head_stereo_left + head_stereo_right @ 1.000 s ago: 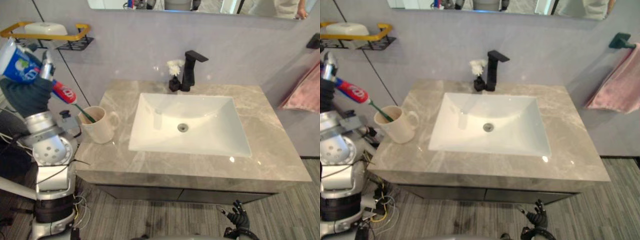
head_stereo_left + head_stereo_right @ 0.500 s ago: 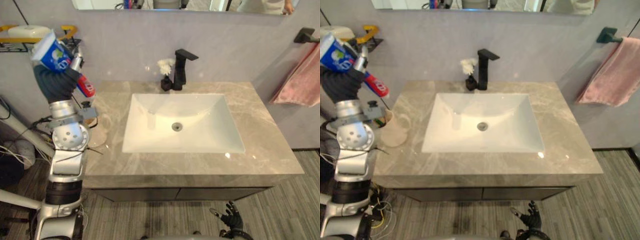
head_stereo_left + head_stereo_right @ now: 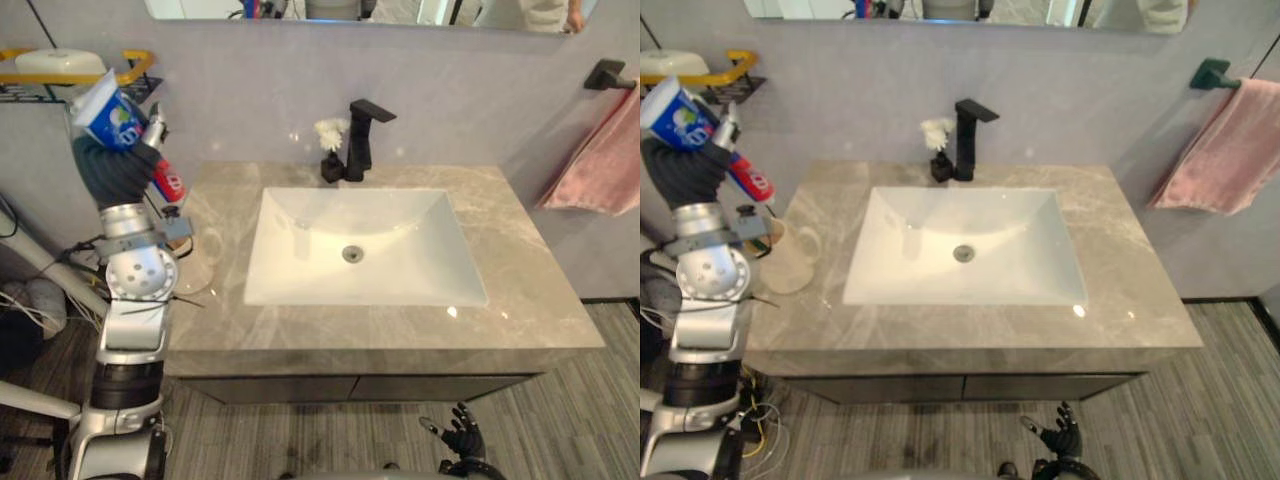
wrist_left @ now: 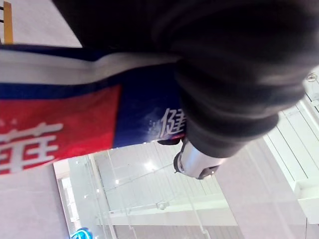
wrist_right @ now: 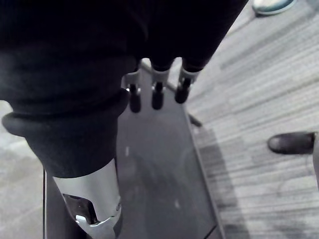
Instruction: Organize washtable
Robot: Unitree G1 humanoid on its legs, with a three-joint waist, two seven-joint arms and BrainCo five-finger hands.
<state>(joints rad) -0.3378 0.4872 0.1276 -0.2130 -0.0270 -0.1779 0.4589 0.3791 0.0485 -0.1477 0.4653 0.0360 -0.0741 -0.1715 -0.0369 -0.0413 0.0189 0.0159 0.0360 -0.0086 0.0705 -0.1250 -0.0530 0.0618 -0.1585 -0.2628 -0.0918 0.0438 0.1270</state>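
My left hand (image 3: 113, 168) is raised at the counter's left end, shut on a blue, white and red toothpaste tube (image 3: 117, 118). The tube slants down, its red end (image 3: 752, 182) towards a cream mug (image 3: 792, 260) on the grey marble counter (image 3: 520, 290). My left arm hides much of the mug. Up close, the tube's red and blue print (image 4: 60, 124) lies under the dark cover. My right hand (image 3: 459, 437) hangs low in front of the cabinet, open, its fingers (image 5: 157, 94) straight.
A white sink basin (image 3: 360, 245) takes up the counter's middle. A black faucet (image 3: 362, 135) and a small black vase with a white flower (image 3: 329, 150) stand behind it. A yellow-railed wall shelf (image 3: 75, 70) holds white soap. A pink towel (image 3: 600, 170) hangs right. A person's shoe (image 5: 290, 143) is on the floor.
The camera has shifted right. My left hand with the tube has come closer over the mug and dipped slightly. The right hand has stayed low.
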